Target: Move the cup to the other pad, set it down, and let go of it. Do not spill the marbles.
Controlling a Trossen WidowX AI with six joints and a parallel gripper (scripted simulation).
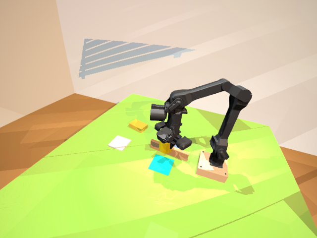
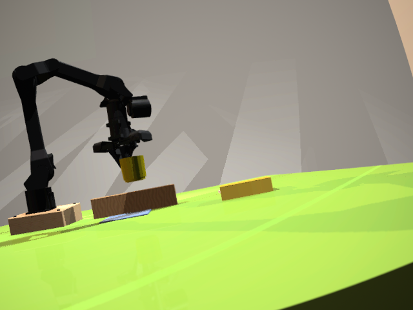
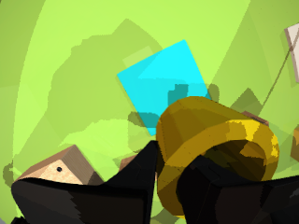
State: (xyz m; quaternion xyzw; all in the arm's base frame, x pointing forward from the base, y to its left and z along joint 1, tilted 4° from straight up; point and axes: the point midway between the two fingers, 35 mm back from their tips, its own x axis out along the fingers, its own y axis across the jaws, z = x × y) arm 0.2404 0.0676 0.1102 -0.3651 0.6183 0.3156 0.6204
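Exterior view, left to right, placed against wooden bar [image 2: 135,201]: arm base block [image 2: 44,218] left of bar on green worktop [image 2: 233,250]. Hand [image 2: 128,154] clamped on rim of yellow cup [image 2: 132,168], cup hanging in air above bar, not touching it, slightly tilted. Thin blue pad [image 2: 124,216] lying flat just in front of bar. Yellow block [image 2: 246,187] well right of bar. Marbles not visible. Wrist view: cyan pad [image 3: 163,82] beyond cup.
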